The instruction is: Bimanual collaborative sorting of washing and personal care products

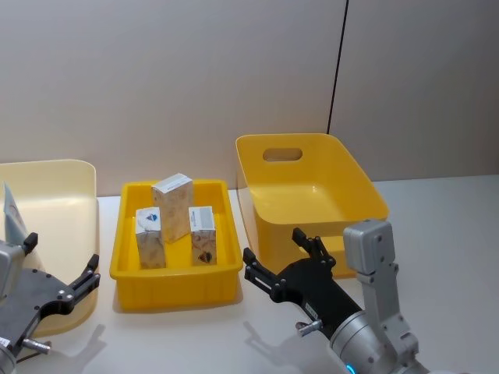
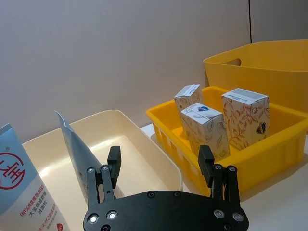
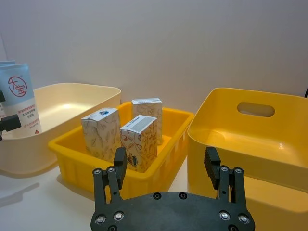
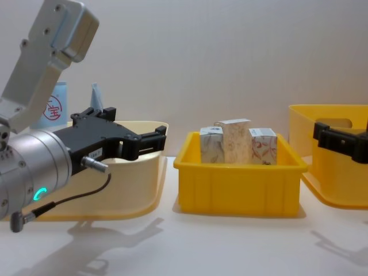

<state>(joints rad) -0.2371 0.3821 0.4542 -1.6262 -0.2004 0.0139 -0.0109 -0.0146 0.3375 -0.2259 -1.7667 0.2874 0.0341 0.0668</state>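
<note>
Yellow plastic across the table; we've got three leaf-patterned cartons [image 1: 172, 206] standing upright in the shallow yellow bin [image 1: 175, 280] in the middle, one toward the back and two side by side nearer us, all packed close together. On our left sits the cream bin [image 1: 78, 187]; two light-blue tubes [image 2: 19, 187] with a red circular logo stand upright at its far left end, one just behind the other. On our right is the deep yellow bin [image 1: 312, 195], a handle slot cut in its back wall.

Now the arms; our left gripper [image 1: 62, 253] hovers low in front of the cream bin's near wall, fingers spread wide and gripping nothing, with the tubes just off to its left. Over on the other side, our right gripper [image 1: 274, 245] hangs at the near left corner of the deep yellow bin, close to the gap between the two yellow bins; its fingers are spread wide too, holding nothing.
</note>
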